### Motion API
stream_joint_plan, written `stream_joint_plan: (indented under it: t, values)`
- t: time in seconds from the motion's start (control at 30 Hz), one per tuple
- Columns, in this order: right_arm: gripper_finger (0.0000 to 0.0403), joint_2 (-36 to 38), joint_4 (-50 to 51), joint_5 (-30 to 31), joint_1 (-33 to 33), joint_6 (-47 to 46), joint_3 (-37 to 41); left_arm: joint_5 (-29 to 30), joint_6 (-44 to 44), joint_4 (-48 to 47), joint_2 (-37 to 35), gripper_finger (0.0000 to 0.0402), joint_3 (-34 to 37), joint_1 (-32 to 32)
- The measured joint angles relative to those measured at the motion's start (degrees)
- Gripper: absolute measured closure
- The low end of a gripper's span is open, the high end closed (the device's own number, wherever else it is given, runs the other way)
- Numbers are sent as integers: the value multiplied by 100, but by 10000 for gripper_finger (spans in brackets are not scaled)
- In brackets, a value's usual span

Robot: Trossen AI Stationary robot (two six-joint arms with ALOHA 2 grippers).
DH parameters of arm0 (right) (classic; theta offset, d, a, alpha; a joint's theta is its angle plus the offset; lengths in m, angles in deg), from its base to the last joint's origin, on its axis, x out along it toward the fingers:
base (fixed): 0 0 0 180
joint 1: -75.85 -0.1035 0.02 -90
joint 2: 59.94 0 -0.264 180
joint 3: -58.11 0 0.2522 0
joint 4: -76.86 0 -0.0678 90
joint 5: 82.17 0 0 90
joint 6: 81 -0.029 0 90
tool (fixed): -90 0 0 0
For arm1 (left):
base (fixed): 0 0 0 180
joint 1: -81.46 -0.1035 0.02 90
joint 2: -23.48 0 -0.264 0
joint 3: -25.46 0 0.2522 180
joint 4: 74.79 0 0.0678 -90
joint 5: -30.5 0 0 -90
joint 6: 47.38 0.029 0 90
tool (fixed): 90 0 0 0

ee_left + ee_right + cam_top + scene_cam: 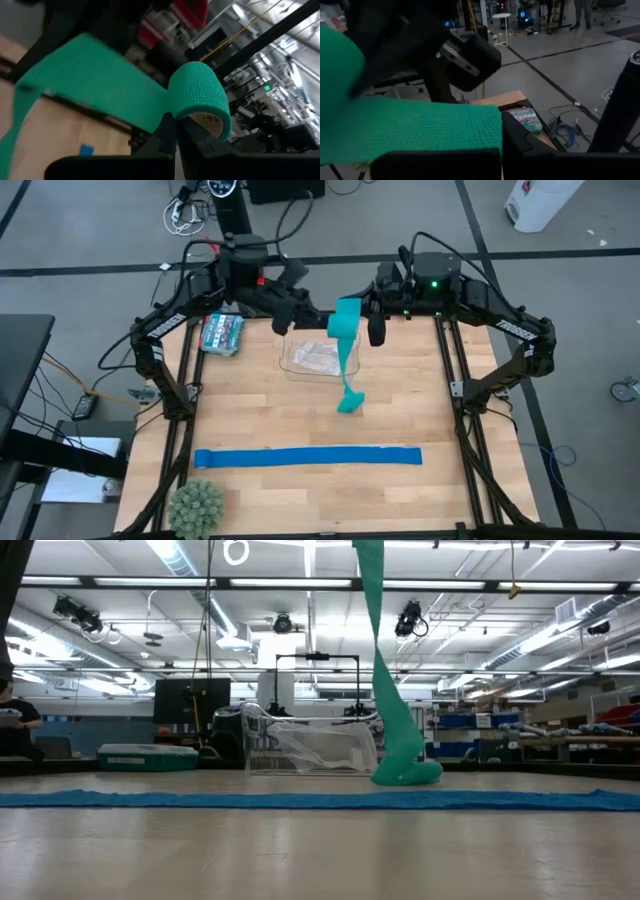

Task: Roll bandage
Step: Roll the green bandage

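Between both pincers hangs the bandage (347, 340).

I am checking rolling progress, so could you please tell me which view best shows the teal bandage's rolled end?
The left wrist view: the teal fabric bandage roll shows near the picture's centre. The low view shows only its hanging strip.

In the low view the bandage (385, 690) runs off the picture's top edge, so both tools are out of sight there. From above, the bandage's upper end (347, 320) shows between the arms. The clear bag's (315, 358) contents are too small to tell.
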Motion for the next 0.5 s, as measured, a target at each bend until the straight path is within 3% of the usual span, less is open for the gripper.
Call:
stream_joint_plan:
  t: [0.13, 0.5]
  values:
    - [403, 56, -101, 32, 0, 199, 0, 27, 197, -399, 44, 390, 0, 6]
    - [403, 81, -224, -84, -37, 451, 2, -19, 327, -350, 278, 390, -2, 14]
